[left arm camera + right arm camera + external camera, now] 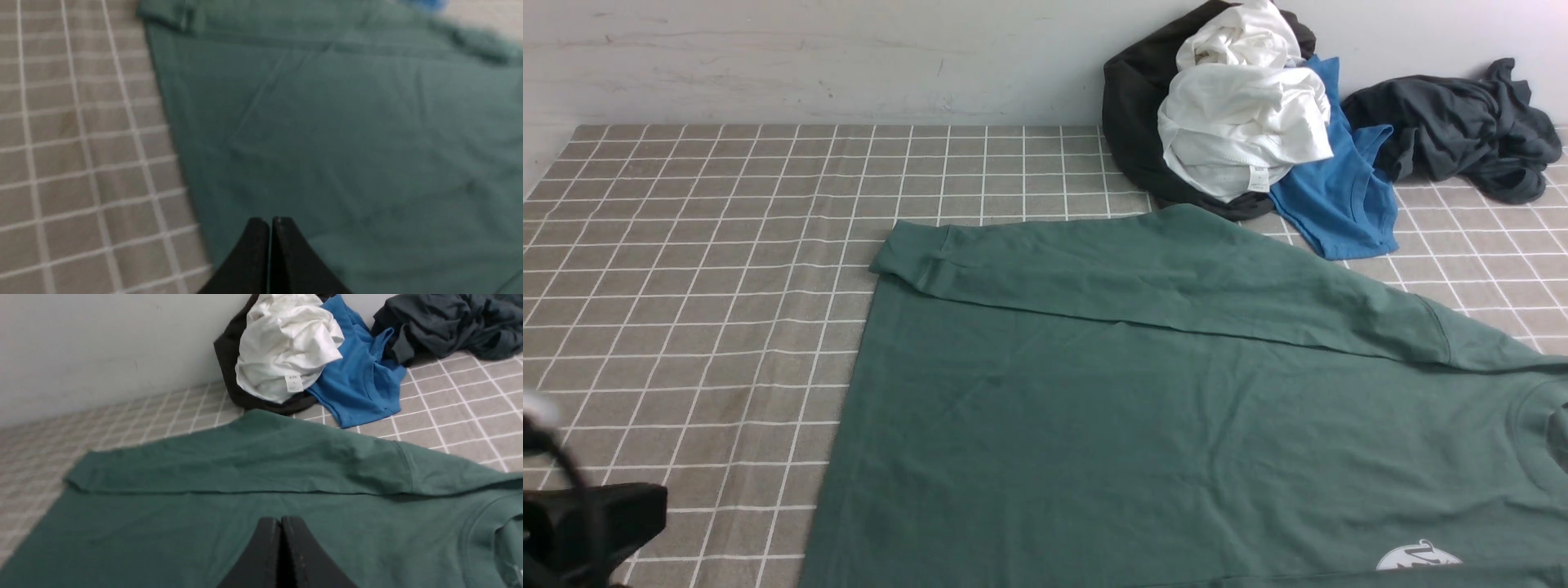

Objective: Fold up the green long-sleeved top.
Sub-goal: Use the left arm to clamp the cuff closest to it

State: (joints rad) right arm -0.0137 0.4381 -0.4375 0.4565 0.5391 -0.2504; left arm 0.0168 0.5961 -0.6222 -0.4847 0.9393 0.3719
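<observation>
- Green long-sleeved top (pixel 1143 408) lies flat on the checked bench (pixel 686 286), centre to near right, neck to the right. Far sleeve (pixel 1143 269) is already folded across the body.
- Left claw (pixel 270 222) and right claw (pixel 281 520): both pressed together, empty, above the bench.
- Step, my read: between folds. Next move needs the claws parted, then a pinch on the near sleeve or hem; near edge is out of view.
- One container, a black soft basket. Far right by the wall: white garment (pixel 1241 122) in the basket, loose blue t-shirt (pixel 1339 204), dark grey garment (pixel 1454 122).
</observation>
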